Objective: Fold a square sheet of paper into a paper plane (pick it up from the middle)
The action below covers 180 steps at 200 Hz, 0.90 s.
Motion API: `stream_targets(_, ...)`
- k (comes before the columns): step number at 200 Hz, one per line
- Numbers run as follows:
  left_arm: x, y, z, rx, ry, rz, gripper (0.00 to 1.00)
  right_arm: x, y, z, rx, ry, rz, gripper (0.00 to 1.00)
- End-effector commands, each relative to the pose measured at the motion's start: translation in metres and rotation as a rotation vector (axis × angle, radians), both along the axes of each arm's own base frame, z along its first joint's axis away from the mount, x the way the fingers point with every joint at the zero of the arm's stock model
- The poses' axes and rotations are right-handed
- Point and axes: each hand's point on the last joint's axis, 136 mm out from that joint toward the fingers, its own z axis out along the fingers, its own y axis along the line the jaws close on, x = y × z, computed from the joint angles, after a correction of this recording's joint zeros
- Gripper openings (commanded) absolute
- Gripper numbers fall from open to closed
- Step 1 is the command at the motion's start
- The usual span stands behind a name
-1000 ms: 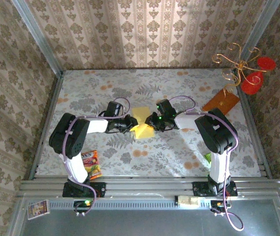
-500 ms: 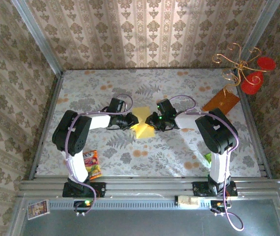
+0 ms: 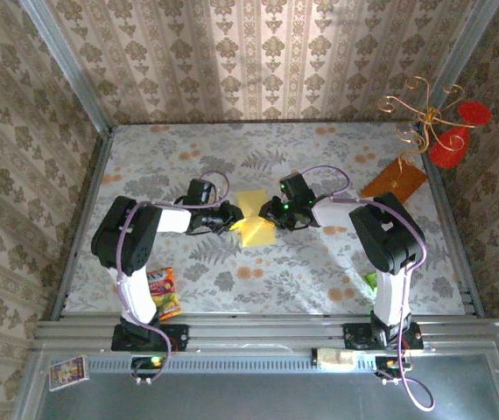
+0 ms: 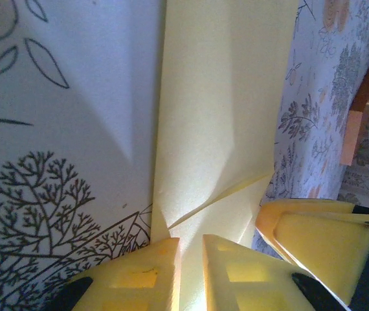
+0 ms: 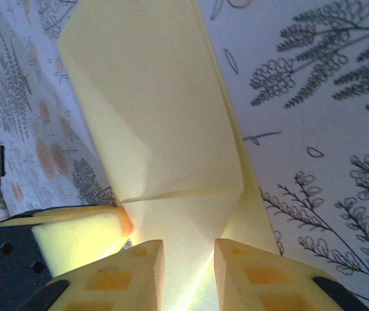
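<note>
"Where's the paper on that worktop (image 3: pixel 319 271)?"

"The square sheet of paper (image 3: pixel 254 223) lies part-folded, well apart from the orange board (image 3: pixel 394 181), likely so both arms reach it."

"And the hands?"

"The right hand (image 3: pixel 274 216) is at the edge facing the board and the left hand (image 3: pixel 232 217) at the far edge, steadying the fold. The left fingers (image 4: pixel 139 275) are still closing on the paper. The right's grip I cannot tell."
</note>
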Motion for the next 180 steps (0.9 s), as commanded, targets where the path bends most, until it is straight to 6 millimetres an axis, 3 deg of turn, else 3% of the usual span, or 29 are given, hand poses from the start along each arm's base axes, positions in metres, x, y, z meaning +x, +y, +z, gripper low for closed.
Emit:
stream_targets(1,-0.01,0.018,-0.027,0.059,0.095,0.054,0.17,0.005,0.0,0.005,-0.012,-0.015,0.013,0.28)
stream_targets(62,-0.013,0.025,-0.037,0.115,0.129,0.058,0.15,0.004,-0.015,-0.012,-0.075,0.039,-0.036,0.28)
stream_targets(180,-0.023,0.035,-0.052,0.251,0.17,0.022,0.13,0.009,-0.001,-0.011,-0.018,0.032,-0.003,0.27)
